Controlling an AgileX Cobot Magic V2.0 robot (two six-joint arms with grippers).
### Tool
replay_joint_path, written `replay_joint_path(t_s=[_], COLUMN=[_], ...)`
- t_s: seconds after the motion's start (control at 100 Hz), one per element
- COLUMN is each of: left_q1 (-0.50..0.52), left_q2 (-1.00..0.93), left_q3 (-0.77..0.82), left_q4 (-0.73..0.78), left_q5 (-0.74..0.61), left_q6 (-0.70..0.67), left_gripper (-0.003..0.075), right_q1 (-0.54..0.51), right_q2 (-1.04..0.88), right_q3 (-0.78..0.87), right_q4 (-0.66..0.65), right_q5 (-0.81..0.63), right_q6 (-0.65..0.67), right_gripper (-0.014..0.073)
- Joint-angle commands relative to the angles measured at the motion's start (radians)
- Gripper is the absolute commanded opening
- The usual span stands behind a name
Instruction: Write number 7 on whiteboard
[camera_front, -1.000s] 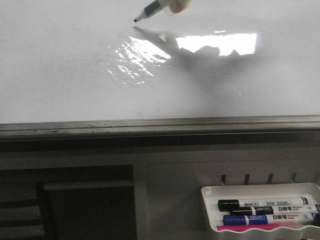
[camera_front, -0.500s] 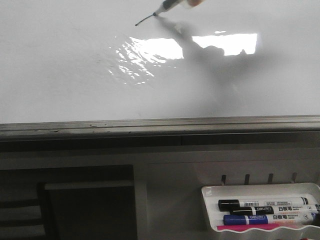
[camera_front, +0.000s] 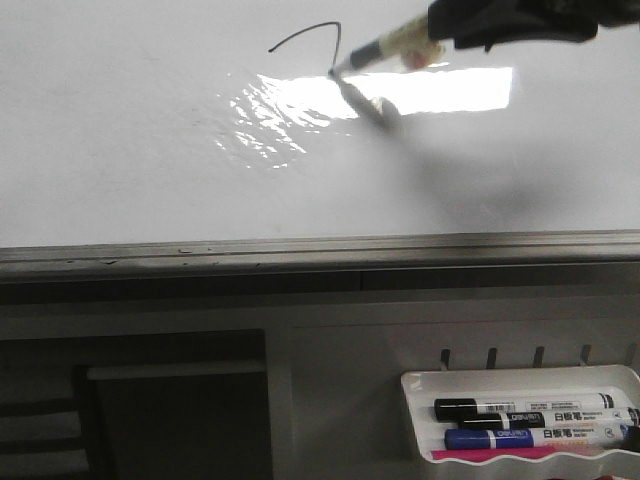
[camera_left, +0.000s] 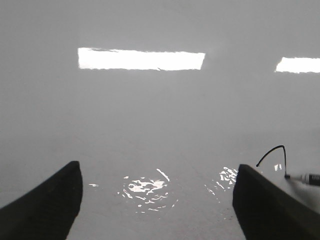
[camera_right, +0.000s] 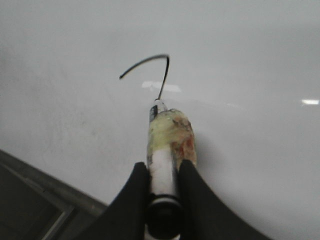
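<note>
One glossy whiteboard (camera_front: 120, 150); several markers (camera_front: 530, 425) in tray (camera_front: 420, 385).

Bright rectangular ceiling-light reflections (camera_front: 440, 90) glare below the right jaws. Far beneath runs a grey metal ledge (camera_front: 320, 252), then a pale grey panel (camera_front: 400, 340). A small white plastic tray (camera_front: 520, 385) holding capped markers (camera_front: 535, 408) hangs there, beside a dark recess (camera_front: 130, 400).

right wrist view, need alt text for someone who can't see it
The right gripper clamps a marker whose tip touches the whiteboard at the end of an unfinished number 7: a curved top bar and the start of the downstroke.
</note>
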Motion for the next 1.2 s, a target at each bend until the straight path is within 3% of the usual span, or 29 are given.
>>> replay_joint_path(t_s=[0.0, 0.15, 0.24, 0.33, 0.51, 0.71, 0.89, 1.19], left_q1=[0.002, 0.002, 0.002, -0.003, -0.003, -0.009, -0.182, -0.490], left_q2=[-0.004, -0.004, -0.004, 0.003, 0.073, 0.200, 0.298, 0.436], left_q3=[-0.028, -0.028, -0.030, -0.032, -0.050, -0.107, -0.166, -0.245], left_q4=[-0.015, -0.015, -0.015, -0.015, -0.030, -0.053, -0.006, 0.179], left_q5=[-0.016, 0.022, 0.092, 0.179, 0.446, 0.672, 0.652, 0.420], left_q6=[-0.009, -0.009, -0.007, 0.041, 0.176, 0.293, 0.370, 0.377], left_gripper=[0.0564, 0.0564, 0.0564, 0.0564, 0.0564, 0.0564, 0.0564, 0.0564], right_q1=[-0.012, -0.012, -0.012, -0.012, -0.012, -0.012, -0.012, -0.012], right_q2=[-0.020, -0.083, -0.145, -0.190, -0.188, -0.180, -0.168, -0.147], right_q3=[0.042, 0.083, 0.081, 0.079, 0.000, -0.122, -0.212, -0.266], right_q4=[0.009, 0.005, -0.055, -0.195, -0.613, -0.764, -0.884, -0.933], right_q5=[0.023, 0.154, 0.198, 0.220, 0.388, 0.501, 0.567, 0.613], right_q6=[0.029, 0.054, 0.142, 0.296, 0.677, 0.829, 0.912, 0.942], right_gripper=[-0.0060, -0.0060, -0.0060, -0.0060, -0.0060, -0.0060, -0.0060, -0.0060])
